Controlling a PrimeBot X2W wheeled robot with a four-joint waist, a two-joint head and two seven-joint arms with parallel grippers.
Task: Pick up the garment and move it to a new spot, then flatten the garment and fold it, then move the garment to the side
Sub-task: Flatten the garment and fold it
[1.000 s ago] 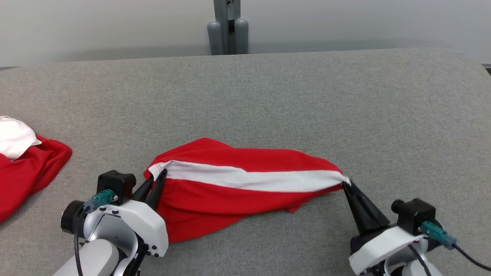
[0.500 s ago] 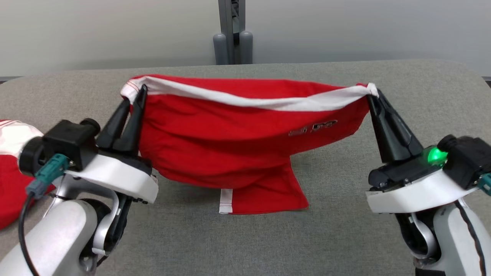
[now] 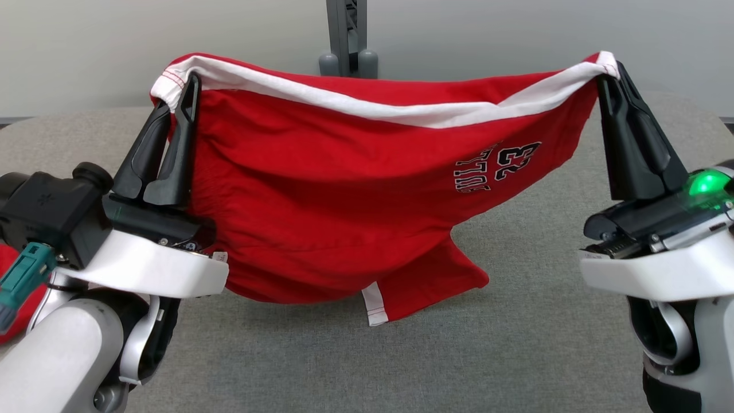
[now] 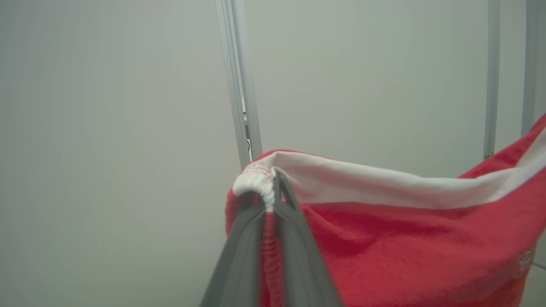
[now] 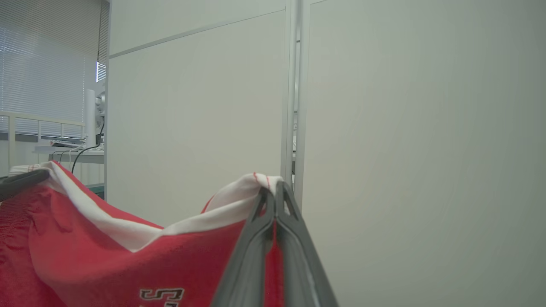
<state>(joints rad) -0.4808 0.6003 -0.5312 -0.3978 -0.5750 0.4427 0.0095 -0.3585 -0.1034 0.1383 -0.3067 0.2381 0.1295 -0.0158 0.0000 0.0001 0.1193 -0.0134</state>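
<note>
- Left gripper (image 3: 182, 94): near, lower left of the head view, fingers pointing up and away. The jaws are closed on the left end of the garment's white side stripe.
- Left wrist view: the left gripper (image 4: 273, 187) has both fingers pressed together with a bunched white and red edge pinched between them.
- Right gripper (image 3: 612, 77): near right, fingers angled up. The jaws are clamped on the right end of the same side stripe. A green light (image 3: 705, 183) glows on its wrist.
- Right wrist view: the right gripper (image 5: 275, 189) has its fingertips meeting on a fold of white band, with no gap visible.
- Garment (image 3: 344, 189): red shorts, held up in the air between the two grippers. The side stripe sags slightly in the middle, and the cloth hangs down below it.
- Black-and-white lettering with the number 23 (image 3: 516, 163) sits on the right side of the garment, turned sideways.
- A short white stripe (image 3: 373, 304) marks the lowest hem. I cannot tell whether that hem touches the surface.
- Table (image 3: 516, 344): grey fabric-covered top, under and behind the hanging cloth.
- Farther back: a grey metal post (image 3: 346, 28) stands against a pale wall, centred behind the side stripe.
- The garment also shows in the wrist views (image 4: 405, 238) (image 5: 106, 256), in front of pale wall panels.
</note>
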